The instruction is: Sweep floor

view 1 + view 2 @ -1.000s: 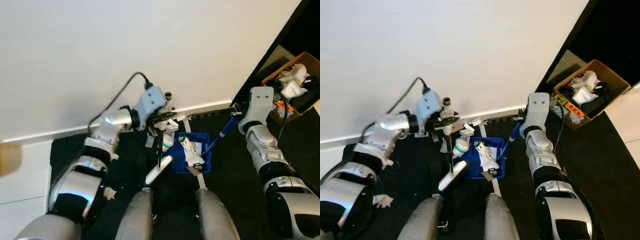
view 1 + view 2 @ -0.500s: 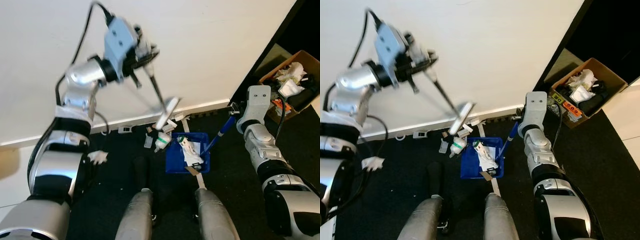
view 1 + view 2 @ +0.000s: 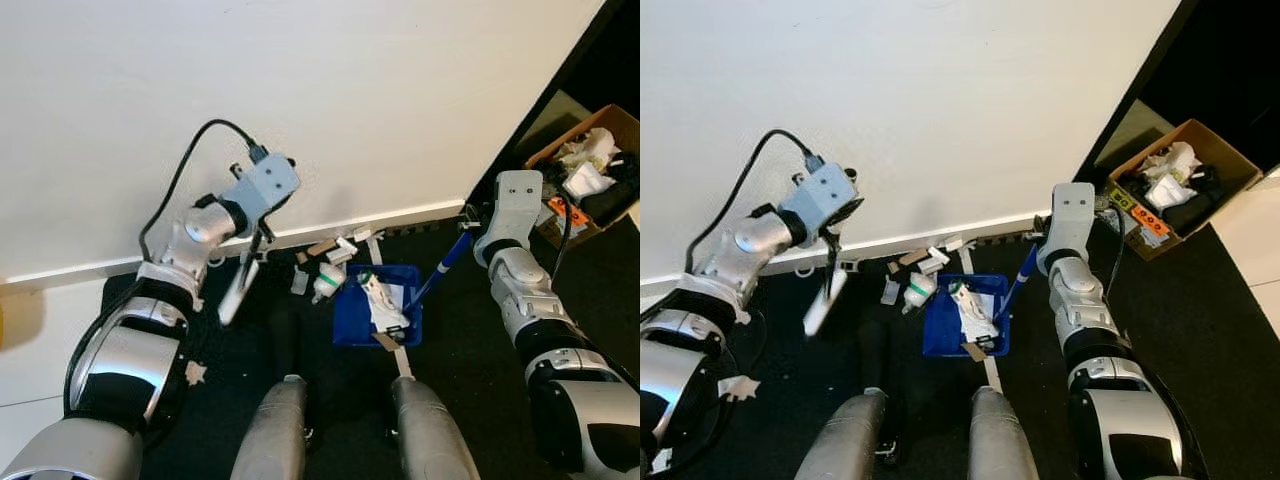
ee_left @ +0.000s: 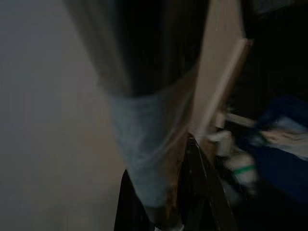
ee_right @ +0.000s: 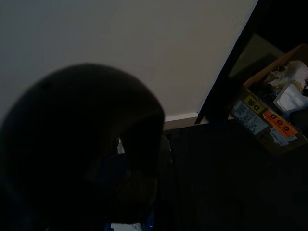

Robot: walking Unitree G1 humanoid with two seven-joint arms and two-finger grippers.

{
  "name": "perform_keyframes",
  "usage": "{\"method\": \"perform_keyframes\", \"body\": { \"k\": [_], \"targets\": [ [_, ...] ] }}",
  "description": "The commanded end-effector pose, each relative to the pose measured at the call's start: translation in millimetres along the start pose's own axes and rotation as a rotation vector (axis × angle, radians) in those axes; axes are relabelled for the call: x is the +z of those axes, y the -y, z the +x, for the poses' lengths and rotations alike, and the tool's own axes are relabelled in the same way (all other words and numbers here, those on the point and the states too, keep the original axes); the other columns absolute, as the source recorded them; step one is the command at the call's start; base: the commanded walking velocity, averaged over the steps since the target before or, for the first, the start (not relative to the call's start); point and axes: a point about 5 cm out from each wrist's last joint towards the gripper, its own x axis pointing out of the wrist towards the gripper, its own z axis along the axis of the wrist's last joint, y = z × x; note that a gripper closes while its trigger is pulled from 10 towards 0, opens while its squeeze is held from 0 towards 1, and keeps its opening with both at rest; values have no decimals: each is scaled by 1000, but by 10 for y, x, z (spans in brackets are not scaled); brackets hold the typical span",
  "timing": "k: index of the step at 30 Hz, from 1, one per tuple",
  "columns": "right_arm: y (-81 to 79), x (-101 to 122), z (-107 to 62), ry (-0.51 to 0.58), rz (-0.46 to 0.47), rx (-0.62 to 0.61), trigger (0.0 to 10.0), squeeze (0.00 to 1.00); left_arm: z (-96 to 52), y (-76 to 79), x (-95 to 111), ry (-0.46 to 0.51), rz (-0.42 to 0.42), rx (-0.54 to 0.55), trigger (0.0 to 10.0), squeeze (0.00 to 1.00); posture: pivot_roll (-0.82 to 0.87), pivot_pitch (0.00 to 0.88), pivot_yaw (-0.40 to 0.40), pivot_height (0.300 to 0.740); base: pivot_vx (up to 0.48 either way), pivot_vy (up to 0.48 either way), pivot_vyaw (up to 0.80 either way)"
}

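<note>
My left gripper (image 3: pixel 258 236) is shut on the thin black handle of a brush, near the baseboard. The brush's pale head (image 3: pixel 232 296) hangs over the dark floor, left of the litter. A small bottle with a green band (image 3: pixel 323 284) and bits of card (image 3: pixel 322 247) lie by the wall. To their right sits a blue dustpan (image 3: pixel 352 322) with paper rubbish in it. Its blue handle (image 3: pixel 441 266) slants up to my right gripper (image 3: pixel 468 224), which is shut on it. The left wrist view is blurred, with the dustpan (image 4: pixel 285 107) at one side.
A white wall with a baseboard (image 3: pixel 420 212) runs along the back. An open cardboard box (image 3: pixel 590 160) full of rubbish stands at the far right. White scraps (image 3: pixel 190 372) hang on my left arm. My two legs (image 3: pixel 285 432) are at the bottom.
My left arm, raised high with the brush half a second ago, has come down so the brush head is low and left of the litter. The right arm and dustpan have held still.
</note>
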Motion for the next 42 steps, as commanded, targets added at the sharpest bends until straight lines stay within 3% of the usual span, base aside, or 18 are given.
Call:
{"method": "perform_keyframes", "body": {
  "k": [1,5,6,7,8,9,19,25,29,33,38,41,42],
  "targets": [
    [42,-144,-53,-53,-30,-5,10000,0,53,-18,102,45,35,40,10000,0,-38,193,6,740,0,0,0],
    [45,-153,-62,-48,-30,-6,10000,0,88,12,137,66,6,70,10000,0,-38,204,1,740,0,0,0],
    [44,-152,-68,-39,-29,-13,10000,0,125,72,175,90,-46,67,10000,0,-37,210,0,740,0,0,0],
    [44,-152,-68,-39,-29,-13,10000,0,125,72,175,90,-46,67,10000,0,-37,210,0,740,0,0,0],
    [35,-148,-74,-26,-26,-23,10000,0,186,194,238,130,-127,47,10000,0,-38,213,1,740,0,0,0],
    [23,-148,-76,-24,-25,-24,10000,0,212,258,263,141,-156,29,10000,0,-41,216,2,740,0,0,0],
    [-53,-136,-68,-23,-19,-15,10000,0,370,640,407,143,-176,-28,10000,0,-57,223,6,740,0,0,0],
    [-72,-126,-65,-20,-18,-10,10000,0,429,752,498,156,-207,-43,10000,0,-60,225,8,740,0,0,0],
    [-69,-121,-68,-17,-14,-8,10000,0,505,908,740,269,-411,-145,10000,0,-61,223,15,740,0,0,0],
    [-32,-122,-67,-21,-10,-15,10000,0,538,966,930,370,-507,-227,10000,0,-53,218,15,740,0,0,0],
    [-22,-117,-65,-20,-9,-17,10000,0,553,934,1033,424,-531,-222,10000,0,-52,214,17,740,0,0,0],
    [-5,-99,-58,-14,-7,-25,10000,0,563,728,1181,508,-511,-187,10000,0,-50,205,25,740,0,0,0],
    [-5,-99,-58,-14,-7,-25,10000,0,563,728,1181,508,-511,-187,10000,0,-50,205,25,740,0,0,0]
  ]
}}
